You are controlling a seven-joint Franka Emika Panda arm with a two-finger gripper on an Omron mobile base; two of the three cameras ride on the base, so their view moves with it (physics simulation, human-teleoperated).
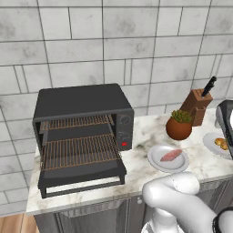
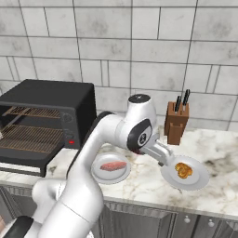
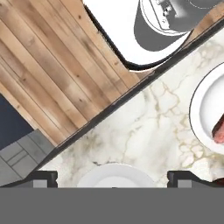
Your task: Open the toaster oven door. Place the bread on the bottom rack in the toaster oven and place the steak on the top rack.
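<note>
Left base view: I see toaster oven (image 1: 84,132) on counter (image 1: 141,134), toaster oven door (image 1: 82,175) dropped open, top rack (image 1: 77,122) and bottom rack (image 1: 79,151) bare; steak (image 1: 171,155) on plate (image 1: 157,159) beside it.

Right base view: bread (image 2: 183,170) on second plate (image 2: 197,179).

Hand view: gripper (image 3: 112,177) fingers spread wide, holding nothing, above counter.

Wall (image 1: 136,41): large pale grey marbled tiles with thin darker seams.
Counter (image 1: 141,159): white marble top veined in tan and grey.
Cabinets (image 2: 153,223): grey panelled fronts under the counter.
Floor (image 3: 52,74): warm brown wooden planks.
Light: soft, even.
</note>
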